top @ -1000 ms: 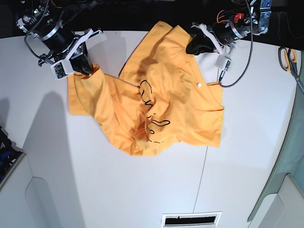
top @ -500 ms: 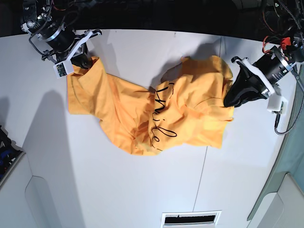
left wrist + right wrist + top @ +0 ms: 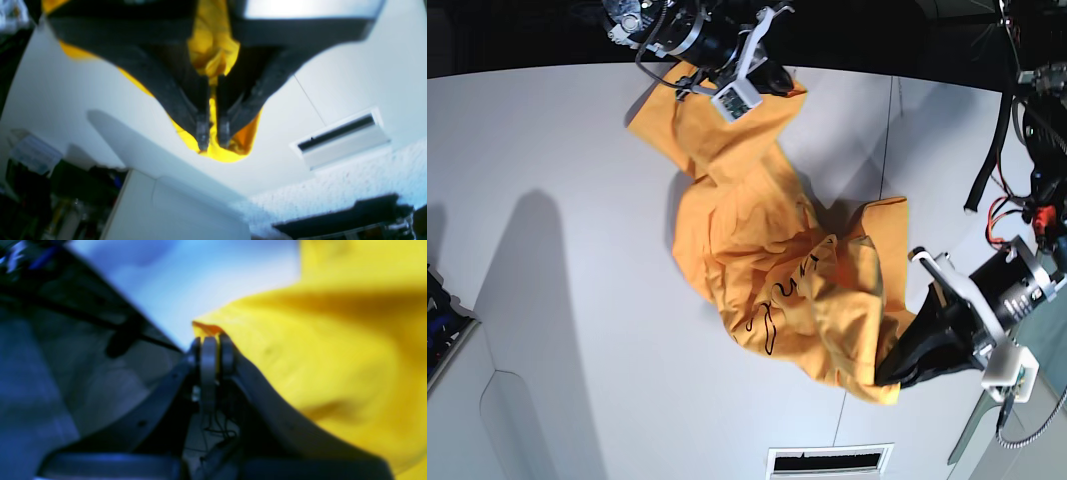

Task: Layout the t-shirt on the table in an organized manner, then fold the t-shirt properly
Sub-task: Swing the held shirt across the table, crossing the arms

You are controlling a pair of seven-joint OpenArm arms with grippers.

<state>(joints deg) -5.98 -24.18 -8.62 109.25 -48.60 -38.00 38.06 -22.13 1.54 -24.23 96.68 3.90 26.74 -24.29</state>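
Note:
The orange-yellow t-shirt (image 3: pixel 757 260) lies rumpled in a diagonal band across the white table (image 3: pixel 557 260), its black line drawing showing near the middle. My right gripper (image 3: pixel 775 80) is at the back centre, shut on the shirt's upper edge. In the right wrist view its fingertips (image 3: pixel 208 350) pinch a fabric corner, and the t-shirt (image 3: pixel 317 356) spreads to the right. My left gripper (image 3: pixel 891 374) is at the front right, shut on the shirt's lower corner. The left wrist view shows that gripper (image 3: pixel 213 143) closed on bunched t-shirt (image 3: pixel 213 53) fabric above the table (image 3: pixel 333 66).
A thin dark seam (image 3: pixel 859 340) runs down the table toward a slotted vent (image 3: pixel 830 461) at the front edge. Cables (image 3: pixel 997 150) hang at the right side. A pale panel (image 3: pixel 527 430) sits at the front left, with dark clutter (image 3: pixel 439 320) at the left edge.
The right gripper swung from the back left to the back centre with its shirt corner. The left gripper drew its corner toward the front right, so the shirt now runs diagonally.

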